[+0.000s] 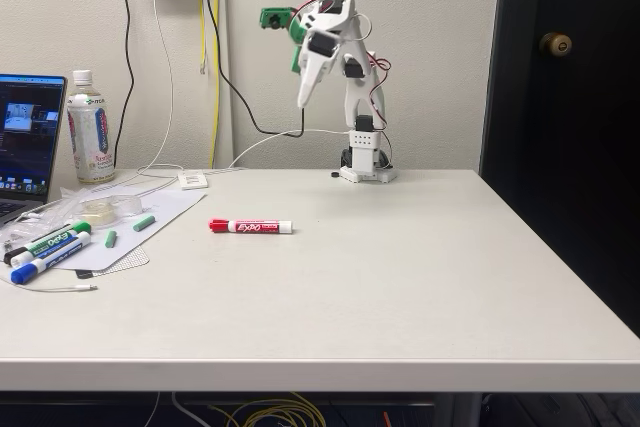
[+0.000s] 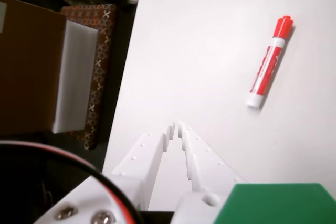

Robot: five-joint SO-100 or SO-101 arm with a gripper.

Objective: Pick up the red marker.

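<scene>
The red marker (image 1: 251, 226) lies flat on the white table, left of centre in the fixed view, cap end to the left. In the wrist view the same red marker (image 2: 269, 62) lies at the upper right, cap toward the top. My gripper (image 1: 304, 99) hangs high above the table at the back, folded near the arm's base, pointing down and well away from the marker. Seen from the wrist, the gripper (image 2: 176, 127) has its white fingertips touching, shut on nothing.
At the left of the fixed view lie a green-capped marker (image 1: 55, 241), a blue-capped marker (image 1: 45, 261), loose green caps (image 1: 144, 222), a tape roll (image 1: 98, 207), a bottle (image 1: 89, 130) and a laptop (image 1: 28, 137). The table edge (image 2: 122, 103) borders a box and foam below.
</scene>
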